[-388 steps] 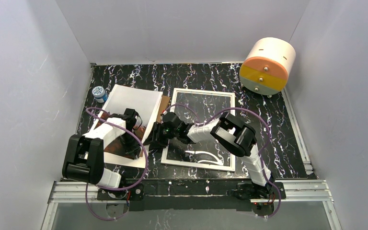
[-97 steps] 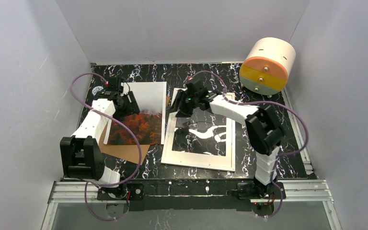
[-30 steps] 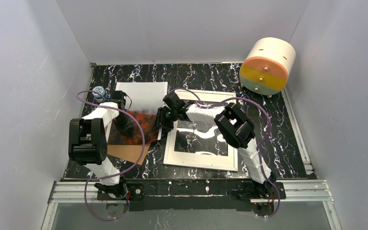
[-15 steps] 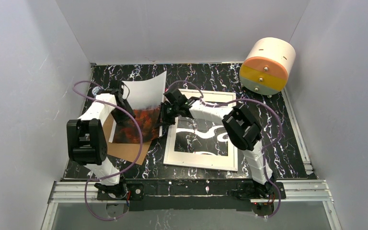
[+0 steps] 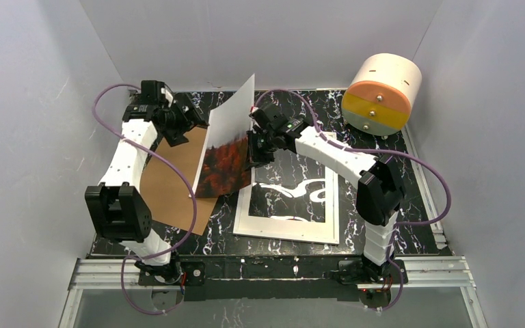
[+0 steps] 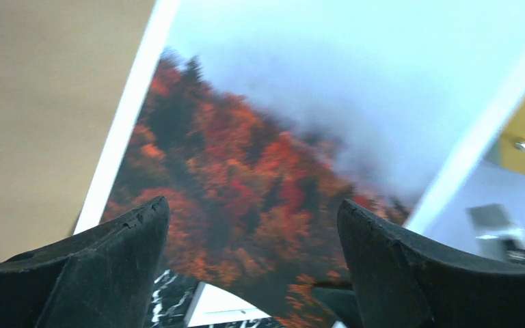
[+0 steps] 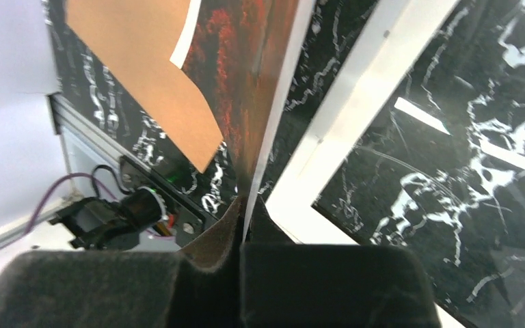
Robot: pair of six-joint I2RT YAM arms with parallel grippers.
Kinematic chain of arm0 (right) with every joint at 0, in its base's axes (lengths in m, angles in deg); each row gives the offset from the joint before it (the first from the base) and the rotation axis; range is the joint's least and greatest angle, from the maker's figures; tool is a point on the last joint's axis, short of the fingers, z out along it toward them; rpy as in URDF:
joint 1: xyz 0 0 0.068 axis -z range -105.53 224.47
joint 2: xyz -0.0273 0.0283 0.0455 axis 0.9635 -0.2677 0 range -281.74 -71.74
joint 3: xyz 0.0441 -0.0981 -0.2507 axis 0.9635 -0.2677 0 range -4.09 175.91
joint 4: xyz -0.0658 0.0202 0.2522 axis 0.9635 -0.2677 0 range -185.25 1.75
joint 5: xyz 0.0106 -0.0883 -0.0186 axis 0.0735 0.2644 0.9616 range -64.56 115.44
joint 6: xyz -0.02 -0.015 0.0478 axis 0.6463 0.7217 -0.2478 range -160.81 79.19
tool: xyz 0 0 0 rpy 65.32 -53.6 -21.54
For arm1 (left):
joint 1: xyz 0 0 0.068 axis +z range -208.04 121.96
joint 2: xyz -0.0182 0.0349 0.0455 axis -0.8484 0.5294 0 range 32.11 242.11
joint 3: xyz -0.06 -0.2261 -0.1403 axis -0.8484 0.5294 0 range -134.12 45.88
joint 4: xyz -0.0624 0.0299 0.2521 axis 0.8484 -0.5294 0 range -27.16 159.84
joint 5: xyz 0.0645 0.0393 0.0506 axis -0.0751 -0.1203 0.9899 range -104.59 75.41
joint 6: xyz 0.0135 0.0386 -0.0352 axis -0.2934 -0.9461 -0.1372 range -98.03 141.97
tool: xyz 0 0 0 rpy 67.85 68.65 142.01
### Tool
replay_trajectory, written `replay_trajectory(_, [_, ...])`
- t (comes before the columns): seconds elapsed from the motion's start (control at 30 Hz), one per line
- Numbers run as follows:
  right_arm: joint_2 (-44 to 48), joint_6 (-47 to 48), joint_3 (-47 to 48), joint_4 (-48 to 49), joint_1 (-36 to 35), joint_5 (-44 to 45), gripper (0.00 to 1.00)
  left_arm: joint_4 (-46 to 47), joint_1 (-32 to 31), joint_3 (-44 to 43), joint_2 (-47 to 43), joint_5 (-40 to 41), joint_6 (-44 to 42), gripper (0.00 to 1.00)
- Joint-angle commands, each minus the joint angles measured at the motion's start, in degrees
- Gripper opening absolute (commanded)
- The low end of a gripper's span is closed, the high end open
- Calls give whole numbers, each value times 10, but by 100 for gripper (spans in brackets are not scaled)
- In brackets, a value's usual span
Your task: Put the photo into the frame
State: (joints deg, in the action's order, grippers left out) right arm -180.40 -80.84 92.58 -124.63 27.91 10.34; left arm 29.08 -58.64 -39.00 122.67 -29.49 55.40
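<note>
The photo (image 5: 225, 140), red-orange forest under mist, stands tilted on edge above the table's middle. My right gripper (image 5: 253, 150) is shut on its right edge; in the right wrist view the sheet (image 7: 253, 75) runs into the closed jaws of this gripper (image 7: 243, 217). My left gripper (image 5: 189, 115) hovers open at the far left, apart from the print. Its wrist view shows the picture side (image 6: 246, 164) between spread fingers (image 6: 130, 253). The frame (image 5: 287, 231), white-rimmed, lies flat to the right of the print, with its rim (image 7: 355, 102) beside the held sheet.
A brown backing board (image 5: 167, 184) lies flat on the black marbled table, left of the frame, also showing in the right wrist view (image 7: 137, 68). A white-and-orange drum (image 5: 381, 94) stands at the far right corner. Grey walls close in three sides.
The right gripper has raised the photo off the backing board to a steep tilt. The left gripper has opened, let go of the print and drawn back toward the far left.
</note>
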Motion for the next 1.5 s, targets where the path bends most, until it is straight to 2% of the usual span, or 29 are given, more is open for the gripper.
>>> replay_trajectory(0.0, [17,44,27,-94,-19,75,1,48,-41,-68,28,-92,23,92])
replay_trajectory(0.13, [6,56,57,-140,-34,142,1,62,-96,-120,69,-77,23,96])
replay_trajectory(0.23, [3,78,65,-156,-44,176,1,110,-116,-118,78,-68,34,98])
replay_trajectory(0.47, [43,148,6,-79,-56,128,1,149,-128,-172,135,-107,37,98])
replay_trajectory(0.67, [46,174,-6,-63,-56,114,1,148,-130,-165,101,-32,47,98])
replay_trajectory(0.83, [41,192,-6,-55,-56,104,1,109,-135,-180,114,-1,38,98])
replay_trajectory(0.93, [36,202,-1,-56,-56,105,1,28,-143,-232,146,47,28,90])
replay_trajectory(1.03, [29,210,8,-59,-56,115,1,-45,-145,-280,181,74,30,78])
replay_trajectory(1.13, [19,217,20,-64,-57,127,1,-83,-153,-306,200,82,45,68])
replay_trajectory(1.23, [6,218,37,-75,-58,144,1,-112,-165,-324,210,98,47,64])
replay_trajectory(1.37, [5,216,41,-66,-59,148,1,-133,-175,-302,206,109,42,58])
replay_trajectory(1.47, [6,207,41,-59,-59,148,1,-128,-176,-282,193,109,46,40])
